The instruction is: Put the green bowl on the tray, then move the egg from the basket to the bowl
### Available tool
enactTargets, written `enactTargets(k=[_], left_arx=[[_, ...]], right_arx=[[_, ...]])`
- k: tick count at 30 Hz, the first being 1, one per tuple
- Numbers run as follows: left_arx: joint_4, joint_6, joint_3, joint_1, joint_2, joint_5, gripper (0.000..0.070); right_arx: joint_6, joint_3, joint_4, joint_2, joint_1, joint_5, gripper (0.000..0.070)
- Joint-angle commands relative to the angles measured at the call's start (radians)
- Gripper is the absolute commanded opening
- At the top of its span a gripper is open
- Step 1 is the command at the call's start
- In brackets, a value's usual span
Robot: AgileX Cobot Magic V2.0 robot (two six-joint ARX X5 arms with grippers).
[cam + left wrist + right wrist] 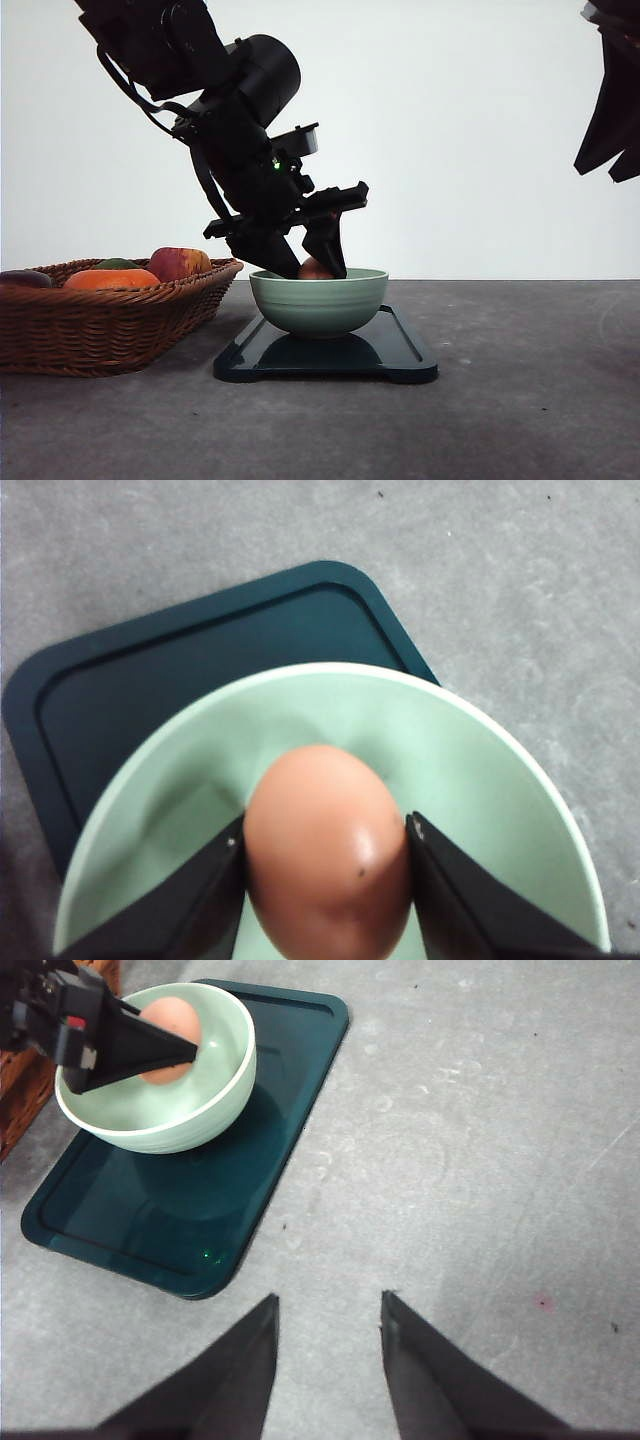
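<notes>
Grey speckled table [520, 400], bearing wicker basket [100, 325] and dark teal tray [400, 355] side by side

Standing here, I can make out no writing, label, brand or number on anything; the flat dark teal rectangular tray [190, 1230] carries only a tiny green speck, too small to read.
</notes>
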Motion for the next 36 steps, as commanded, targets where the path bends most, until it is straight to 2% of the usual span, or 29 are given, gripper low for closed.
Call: enactTargets(k=[1,20,22,26,36], left_arx=[[0.006,0.006,0.023,-0.01,0.029,-0.002,0.0187],[-0.007,0.001,0.023,-0.015,0.052,-0.002,0.0188],[-0.012,-0.001,0.023,-0.015,0.052,-0.002,0.0205],[-0.022,-0.001,0.023,-0.017,0.052,-0.001,0.0299],[-0.085,-0.024,0.06,-0.018,0.05,0.0,0.0324]], right_arx=[[0.01,0.003,0.009,0.008,0.004,0.001,0.0199],[0.01,0.003,0.009,0.008,0.004,0.001,0.0199],[0.01,0.003,0.009,0.008,0.004,0.001,0.0199],[0.01,0.003,0.009,0.008,0.004,0.001,0.0199],[0.01,0.003,-0.007,0.008,0.004,0.001,0.0199]])
